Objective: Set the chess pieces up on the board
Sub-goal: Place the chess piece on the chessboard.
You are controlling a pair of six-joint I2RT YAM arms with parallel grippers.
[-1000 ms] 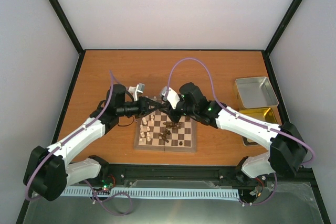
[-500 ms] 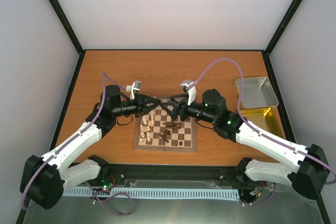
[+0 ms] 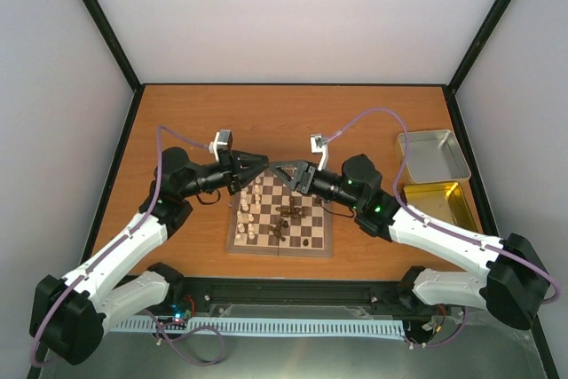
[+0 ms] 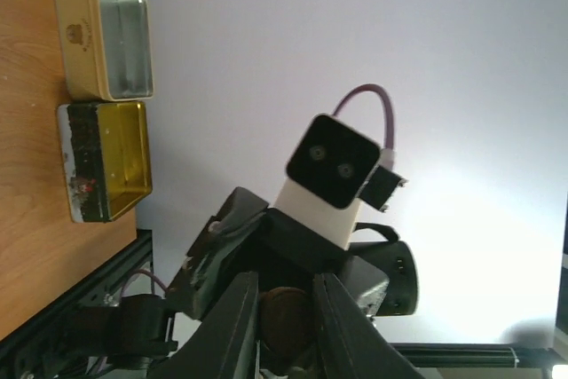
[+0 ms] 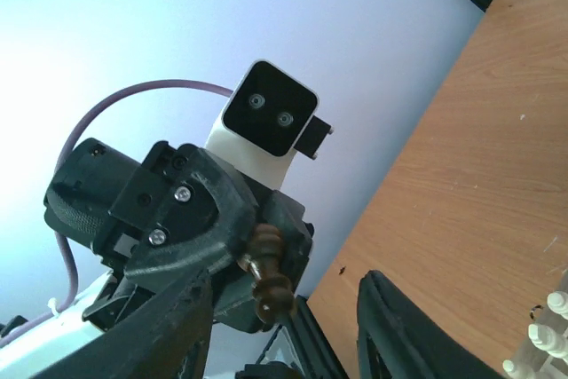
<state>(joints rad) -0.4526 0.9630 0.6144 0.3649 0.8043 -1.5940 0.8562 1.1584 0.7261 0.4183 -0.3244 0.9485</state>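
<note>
Board (image 3: 257,249) lay on orange table (image 3: 177,122) between both arms, cream chessmen (image 3: 248,215) on its left half, a few dark chess pieces (image 3: 288,212) scattered mid-board. 2 tins sat at right: silver tin (image 3: 435,157), gold tin (image 3: 439,194) just nearer. Left gripper (image 3: 264,164) and right gripper (image 5: 284,286) faced each other above board's far edge, tips close. Left fingers pinched 1 dark piece (image 5: 268,280); right fingers spread wide, contact with it unclear.

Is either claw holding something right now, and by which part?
The left gripper pinches a dark chess piece by one end, the rest poking out; the right gripper is open and empty.
</note>
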